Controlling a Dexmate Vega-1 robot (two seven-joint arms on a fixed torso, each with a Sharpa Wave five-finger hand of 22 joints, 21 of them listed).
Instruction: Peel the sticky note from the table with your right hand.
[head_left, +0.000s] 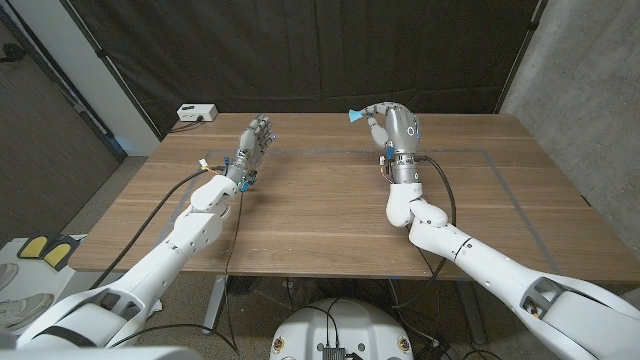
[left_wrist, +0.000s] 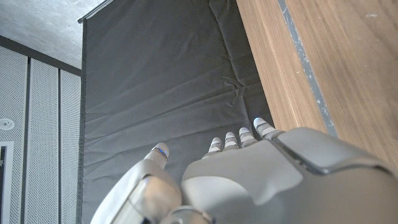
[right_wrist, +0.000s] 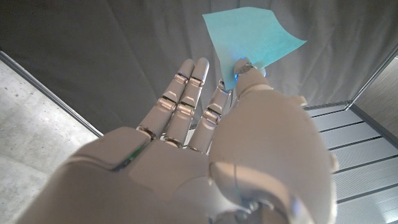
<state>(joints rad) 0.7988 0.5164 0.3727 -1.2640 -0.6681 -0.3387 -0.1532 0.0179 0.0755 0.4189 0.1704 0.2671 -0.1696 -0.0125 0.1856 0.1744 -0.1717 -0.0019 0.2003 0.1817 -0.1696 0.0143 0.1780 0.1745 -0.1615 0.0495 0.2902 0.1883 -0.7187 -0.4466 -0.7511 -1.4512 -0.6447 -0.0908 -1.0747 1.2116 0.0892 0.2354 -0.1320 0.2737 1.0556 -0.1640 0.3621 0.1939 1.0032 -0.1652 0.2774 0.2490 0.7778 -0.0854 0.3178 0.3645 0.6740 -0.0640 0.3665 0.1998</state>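
A light blue sticky note (head_left: 355, 115) is off the table, pinched at one edge between the thumb and a finger of my right hand (head_left: 390, 124), which is raised above the table's far middle. In the right wrist view the sticky note (right_wrist: 252, 38) stands up from the fingertips (right_wrist: 244, 68) against the dark curtain, while the other fingers of the right hand (right_wrist: 205, 143) are bent forward at the knuckles. My left hand (head_left: 252, 145) is at the far left of the table, fingers extended together, holding nothing; the left wrist view shows the left hand (left_wrist: 261, 180) from behind.
The wooden table (head_left: 330, 215) has grey tape lines (head_left: 515, 195) marking a rectangle. A white box (head_left: 195, 113) sits at its far left corner. A dark curtain (head_left: 330, 50) hangs behind. Cables run along both arms.
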